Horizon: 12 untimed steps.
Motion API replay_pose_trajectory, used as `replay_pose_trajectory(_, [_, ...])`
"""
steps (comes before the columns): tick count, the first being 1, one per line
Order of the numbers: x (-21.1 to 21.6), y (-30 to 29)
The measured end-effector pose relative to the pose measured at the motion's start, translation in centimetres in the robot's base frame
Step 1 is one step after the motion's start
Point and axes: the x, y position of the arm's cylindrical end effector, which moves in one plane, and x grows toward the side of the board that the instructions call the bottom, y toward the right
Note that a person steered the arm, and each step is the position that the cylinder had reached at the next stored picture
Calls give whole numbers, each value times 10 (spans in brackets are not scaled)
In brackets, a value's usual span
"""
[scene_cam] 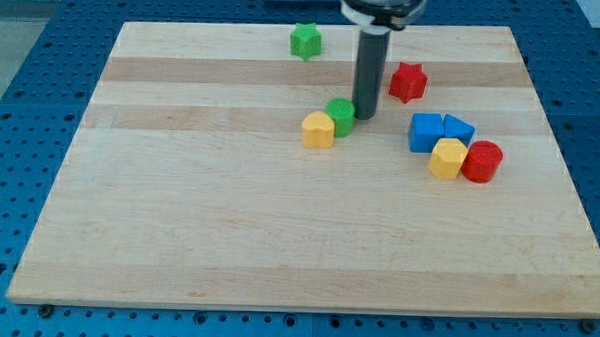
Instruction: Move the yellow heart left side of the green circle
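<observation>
Yellow heart (pixel 319 130) touching green circle (pixel 342 117) at its lower left, my tip (pixel 364 116) just right of circle

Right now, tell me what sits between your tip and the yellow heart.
In the camera view, the green circle lies between my tip and the yellow heart. The heart touches the circle's lower-left side; my tip stands just right of the circle.

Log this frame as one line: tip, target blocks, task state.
my tip: at green circle's right side | yellow heart: touching the circle, lower left | task: heart about in place
</observation>
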Motion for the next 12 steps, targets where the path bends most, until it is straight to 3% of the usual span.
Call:
replay_pose_trajectory(1, [13,-34])
replay_pose_trajectory(5, [90,-76])
replay_pose_trajectory(8, [92,-152])
replay_pose_trajectory(9, [110,-132])
replay_pose_trajectory(12, [96,-98])
